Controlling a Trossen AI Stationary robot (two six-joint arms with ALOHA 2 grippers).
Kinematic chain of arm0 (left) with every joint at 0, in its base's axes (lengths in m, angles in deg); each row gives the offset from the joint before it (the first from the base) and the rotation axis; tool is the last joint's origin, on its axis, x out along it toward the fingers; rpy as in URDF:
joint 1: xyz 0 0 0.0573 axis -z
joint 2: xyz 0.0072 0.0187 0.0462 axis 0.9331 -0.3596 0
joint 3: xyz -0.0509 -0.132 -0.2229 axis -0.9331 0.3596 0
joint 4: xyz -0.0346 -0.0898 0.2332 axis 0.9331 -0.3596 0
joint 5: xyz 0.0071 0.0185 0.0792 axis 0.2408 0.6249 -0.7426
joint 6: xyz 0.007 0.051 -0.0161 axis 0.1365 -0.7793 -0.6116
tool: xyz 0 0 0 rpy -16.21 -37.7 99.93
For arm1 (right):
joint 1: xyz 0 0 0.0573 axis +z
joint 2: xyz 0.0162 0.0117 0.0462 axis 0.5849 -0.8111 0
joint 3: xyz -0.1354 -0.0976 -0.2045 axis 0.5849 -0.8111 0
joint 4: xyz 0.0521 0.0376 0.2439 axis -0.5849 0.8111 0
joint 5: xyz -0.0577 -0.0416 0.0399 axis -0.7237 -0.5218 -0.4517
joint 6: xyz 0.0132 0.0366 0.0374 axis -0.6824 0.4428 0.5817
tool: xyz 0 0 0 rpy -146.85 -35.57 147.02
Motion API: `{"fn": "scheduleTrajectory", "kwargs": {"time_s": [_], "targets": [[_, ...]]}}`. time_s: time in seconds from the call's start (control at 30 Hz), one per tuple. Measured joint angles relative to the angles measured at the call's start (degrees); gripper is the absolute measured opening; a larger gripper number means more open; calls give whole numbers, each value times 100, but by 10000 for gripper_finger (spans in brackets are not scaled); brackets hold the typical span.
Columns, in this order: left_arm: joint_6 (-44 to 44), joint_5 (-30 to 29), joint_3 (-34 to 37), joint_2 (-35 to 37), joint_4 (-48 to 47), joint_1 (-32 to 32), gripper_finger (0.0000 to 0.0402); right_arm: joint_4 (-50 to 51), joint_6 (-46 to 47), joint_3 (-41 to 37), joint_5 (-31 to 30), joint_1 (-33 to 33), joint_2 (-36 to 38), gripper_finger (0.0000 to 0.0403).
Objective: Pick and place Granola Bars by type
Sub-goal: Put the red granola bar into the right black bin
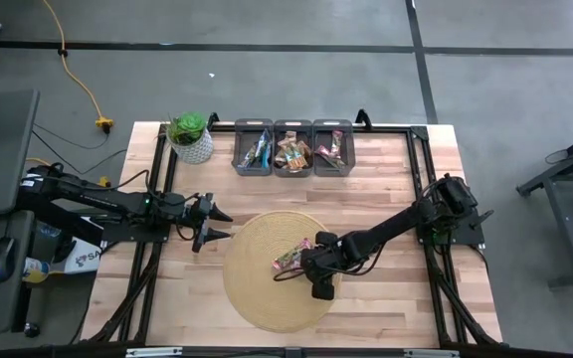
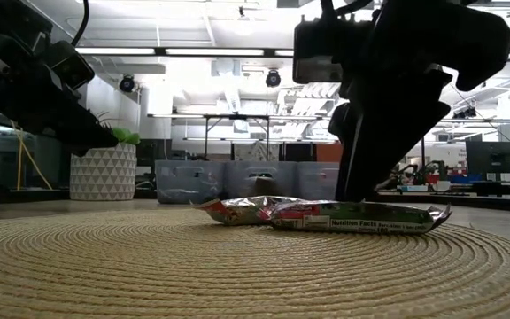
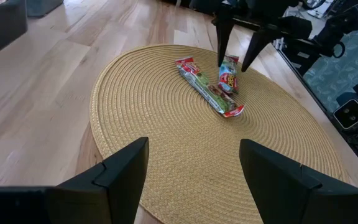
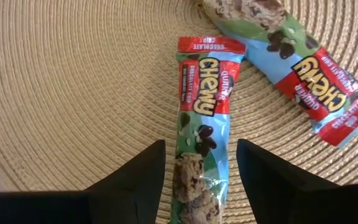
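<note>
The right gripper [image 4: 201, 163] is reaching, jaws wide, over a shiny red-and-green granola bar [image 4: 201, 134] on the round straw mat [image 1: 257, 293]. Next it needs to drop lower and pinch. The left gripper [image 1: 214, 225] is waiting nearby, jaws apart.

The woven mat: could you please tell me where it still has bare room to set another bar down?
The woven mat is bare across its near half and the side toward the left gripper. It is crowded on the right gripper side, where two granola bars lie together under its open fingers.

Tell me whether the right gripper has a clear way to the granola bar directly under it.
Probably yes: the right gripper is open and straddles the nearer granola bar on the woven mat, nothing lying over it; the second bar lies beside it.
</note>
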Motion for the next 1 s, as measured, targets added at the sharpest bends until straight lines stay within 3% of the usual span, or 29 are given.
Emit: {"fn": "scheduleTrajectory", "kwargs": {"time_s": [0.33, 0.6, 1.0], "targets": [[2, 0, 0, -2, -4, -2, 248, -204, -32, 11, 358, -4, -293, 198], [1, 1, 1, -2, -2, -1, 248, -235, -84, 11, -8, -4, -313, 219], [2, 0, 2, -2, 0, -2, 248, -173, -95, 9, -339, -4, -332, 172]]}}
